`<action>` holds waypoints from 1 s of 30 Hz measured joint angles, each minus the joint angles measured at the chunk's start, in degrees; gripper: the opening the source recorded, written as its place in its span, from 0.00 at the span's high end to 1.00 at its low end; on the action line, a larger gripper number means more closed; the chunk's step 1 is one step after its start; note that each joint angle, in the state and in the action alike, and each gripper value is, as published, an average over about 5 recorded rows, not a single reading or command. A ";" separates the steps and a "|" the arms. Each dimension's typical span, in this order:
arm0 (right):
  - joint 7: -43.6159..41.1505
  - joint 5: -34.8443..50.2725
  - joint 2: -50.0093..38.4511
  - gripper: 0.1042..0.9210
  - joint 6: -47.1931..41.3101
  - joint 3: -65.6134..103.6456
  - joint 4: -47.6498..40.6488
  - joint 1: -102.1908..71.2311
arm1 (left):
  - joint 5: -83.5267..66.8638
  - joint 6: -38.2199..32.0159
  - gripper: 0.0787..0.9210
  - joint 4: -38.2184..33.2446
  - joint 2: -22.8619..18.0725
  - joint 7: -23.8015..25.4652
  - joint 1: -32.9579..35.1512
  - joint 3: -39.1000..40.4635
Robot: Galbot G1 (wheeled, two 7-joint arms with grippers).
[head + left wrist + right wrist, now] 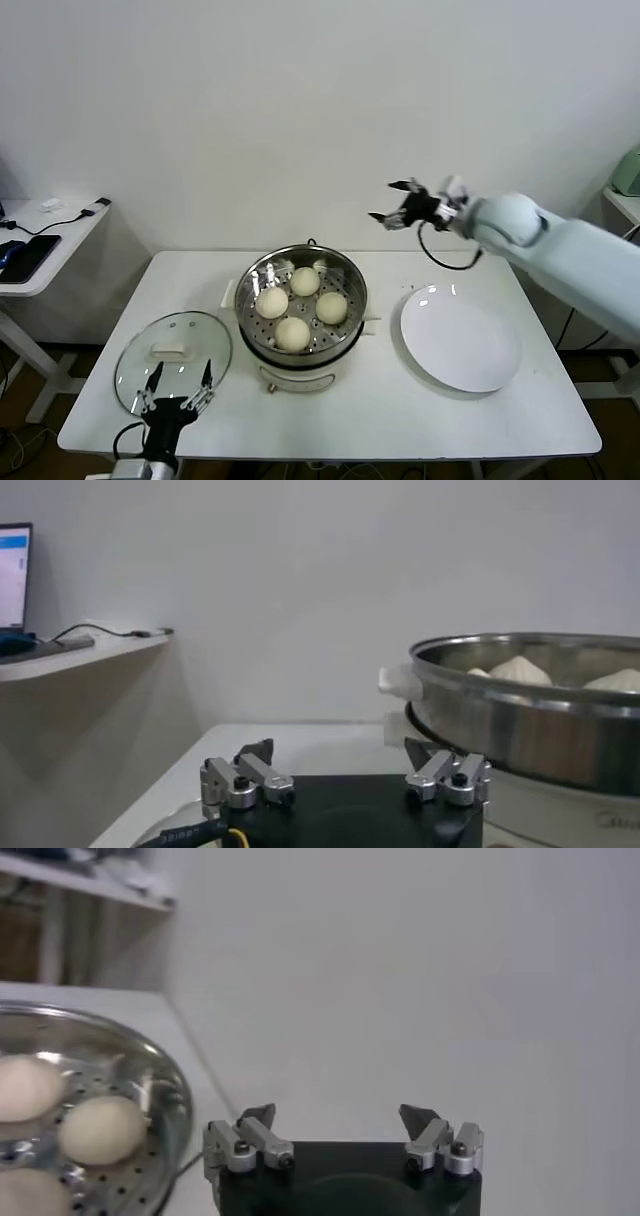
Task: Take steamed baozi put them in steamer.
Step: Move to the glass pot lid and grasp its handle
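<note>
Four cream-white baozi (298, 306) sit in the shiny steel steamer (351, 279); my right hand (396, 204) hangs spread above-right of it, my left hand (180, 387) spread beside it.

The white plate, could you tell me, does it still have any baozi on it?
No, the plate is bare; all four baozi sit in the steamer.

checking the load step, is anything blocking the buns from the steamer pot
Nothing visible does: all four cream-white dough buns already sit on the round steel steamer's perforated floor. The round glass lid lies on the table left of it, the flat white plate right.
</note>
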 measured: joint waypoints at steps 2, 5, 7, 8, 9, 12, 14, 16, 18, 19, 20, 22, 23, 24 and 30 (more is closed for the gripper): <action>1.44 -1.44 -1.34 0.12 0.90 7.05 1.04 -6.92 | -0.11 -0.31 0.12 0.37 0.34 -0.08 -0.03 0.07; 3.48 -3.77 -2.08 0.12 2.53 18.19 2.43 -17.88 | -0.15 -0.88 0.12 0.95 0.84 -0.38 -0.23 0.01; 4.74 -5.34 -1.68 0.12 3.91 25.51 3.24 -25.21 | -0.11 -1.32 0.12 1.35 1.12 -0.75 -0.49 -0.07; 5.29 -6.14 -1.23 0.12 4.71 29.05 3.59 -28.80 | -0.06 -1.53 0.12 1.56 1.25 -0.98 -0.64 -0.12; 5.79 -6.94 -0.61 0.12 5.57 32.48 3.93 -32.30 | 0.03 -1.73 0.12 1.75 1.37 -1.21 -0.77 -0.17; 6.87 -9.39 2.06 0.12 8.50 41.90 4.91 -42.01 | 0.52 -2.29 0.12 2.25 1.74 -1.91 -1.07 -0.31; 7.31 -11.06 4.35 0.12 10.62 47.50 5.54 -47.80 | 1.03 -2.73 0.12 2.58 1.99 -2.32 -1.20 -0.45; 7.58 -12.73 6.91 0.12 12.76 52.55 6.22 -53.11 | 1.71 -3.23 0.12 2.92 2.19 -2.73 -1.35 -0.65; 7.70 -14.37 9.72 0.12 14.87 56.97 6.98 -58.02 | 2.55 -3.70 0.12 3.32 2.32 -3.19 -1.52 -0.93; 7.73 -15.14 11.17 0.12 15.90 58.79 7.39 -60.26 | 2.99 -3.91 0.12 3.53 2.35 -3.44 -1.60 -1.08; 7.75 -15.91 12.69 0.12 16.92 60.37 7.78 -62.42 | 3.42 -4.10 0.12 3.76 2.38 -3.69 -1.65 -1.23; 7.78 -17.36 15.79 0.12 18.88 62.86 8.47 -66.36 | 4.22 -4.38 0.12 4.16 2.44 -4.18 -1.69 -1.46; 7.79 -18.07 17.40 0.12 19.86 63.85 8.74 -68.17 | 4.61 -4.50 0.12 4.37 2.46 -4.43 -1.70 -1.55; 7.80 -18.77 19.00 0.12 20.83 64.72 8.95 -69.90 | 5.02 -4.62 0.12 4.55 2.48 -4.67 -1.73 -1.62; 7.93 -22.38 27.94 0.12 26.46 67.98 9.38 -78.69 | 7.94 -5.54 0.12 5.61 2.45 -5.84 -1.93 -1.95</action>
